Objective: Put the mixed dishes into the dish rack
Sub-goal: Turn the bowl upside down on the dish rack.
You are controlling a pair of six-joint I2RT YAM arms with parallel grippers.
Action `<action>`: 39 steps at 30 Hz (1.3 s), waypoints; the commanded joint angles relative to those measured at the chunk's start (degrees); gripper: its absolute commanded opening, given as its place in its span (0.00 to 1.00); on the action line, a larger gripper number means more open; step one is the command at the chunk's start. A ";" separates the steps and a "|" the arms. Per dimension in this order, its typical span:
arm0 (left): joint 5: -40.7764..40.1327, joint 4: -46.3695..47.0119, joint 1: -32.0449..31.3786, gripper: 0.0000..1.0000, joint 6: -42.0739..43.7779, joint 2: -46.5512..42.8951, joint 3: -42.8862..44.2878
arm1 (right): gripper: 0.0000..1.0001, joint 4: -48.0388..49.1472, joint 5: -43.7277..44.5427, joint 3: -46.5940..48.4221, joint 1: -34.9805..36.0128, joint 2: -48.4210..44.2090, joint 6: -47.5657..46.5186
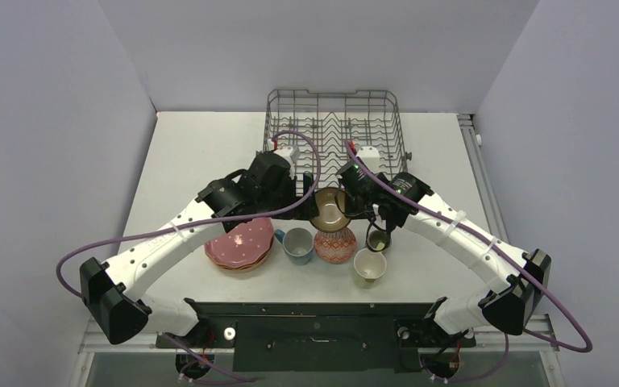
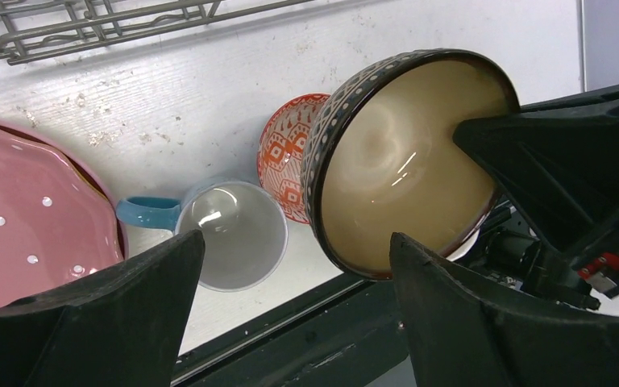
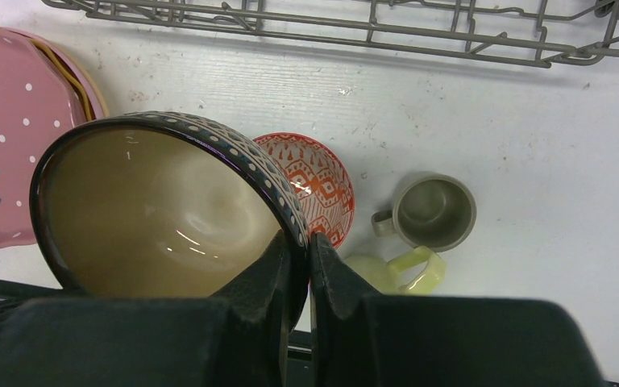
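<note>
My right gripper (image 3: 308, 238) is shut on the rim of the dark-brown bowl (image 3: 153, 210), one finger inside and one outside. The bowl (image 1: 330, 208) hangs tilted above the table, its tan inside facing the left wrist camera. My left gripper (image 2: 296, 239) is open beside the bowl (image 2: 403, 177); its right fingertip stands by the lower rim, and I cannot tell if it touches. Below are the pink dotted plate (image 1: 242, 242) on a stack, a light-blue mug (image 1: 298, 244), a red patterned bowl (image 1: 335, 244), an olive mug (image 1: 377, 239) and a pale-yellow mug (image 1: 369, 266). The dish rack (image 1: 270, 121) stands behind.
The rack's wire edge (image 3: 371, 28) runs close behind the held bowl. The arms' black base plate (image 1: 314, 322) lies along the near table edge. White walls close in the table on the left, right and back.
</note>
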 commanded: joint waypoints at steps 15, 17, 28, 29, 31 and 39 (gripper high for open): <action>-2.32 3.44 -0.83 0.55 0.00 5.32 3.60 | 0.00 4.21 -1.64 3.11 0.74 -2.09 2.13; -2.04 3.73 -0.90 0.51 0.08 5.49 3.60 | 0.00 4.18 -1.58 2.93 0.77 -2.20 2.17; -0.76 4.68 -0.78 0.22 0.17 5.50 2.89 | 0.00 4.96 -1.30 1.71 0.77 -2.41 2.78; -0.61 4.82 -0.84 0.20 0.15 5.51 2.89 | 0.00 4.96 -1.27 1.71 0.77 -2.46 2.79; -0.04 5.14 -0.85 0.16 0.13 5.70 2.81 | 0.00 5.06 -1.30 1.75 0.73 -2.51 2.83; 1.70 6.95 -0.83 0.00 -0.21 5.85 2.00 | 0.06 5.25 -1.94 1.10 0.79 -3.30 2.89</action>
